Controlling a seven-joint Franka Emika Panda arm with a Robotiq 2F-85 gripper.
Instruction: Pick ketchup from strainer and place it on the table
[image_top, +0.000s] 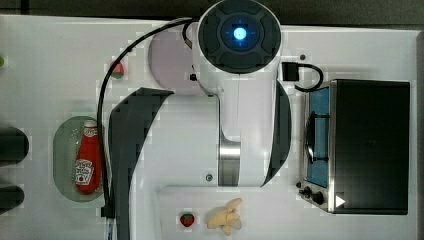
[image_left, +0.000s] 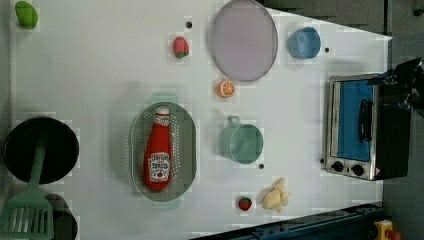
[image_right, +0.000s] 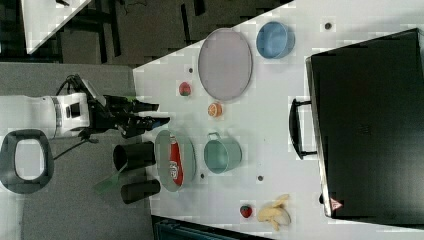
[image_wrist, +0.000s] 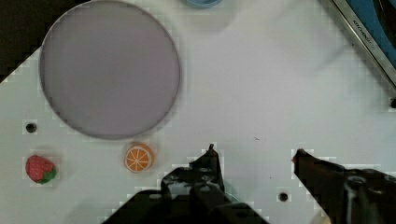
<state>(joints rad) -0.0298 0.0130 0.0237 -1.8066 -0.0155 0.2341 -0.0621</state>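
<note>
Ketchup label has print, too blurry to read; toaster oven corner bears white triangle mark.

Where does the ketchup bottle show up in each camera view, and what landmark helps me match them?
Top view: ketchup bottle lies in the strainer at the top view's left.
Left view: bottle in the strainer, left of centre, cap pointing up.
Right view: bottle in the strainer, beside the green cup.
Wrist view: not in it.
Shared landmark: the banana beside a strawberry.
</note>
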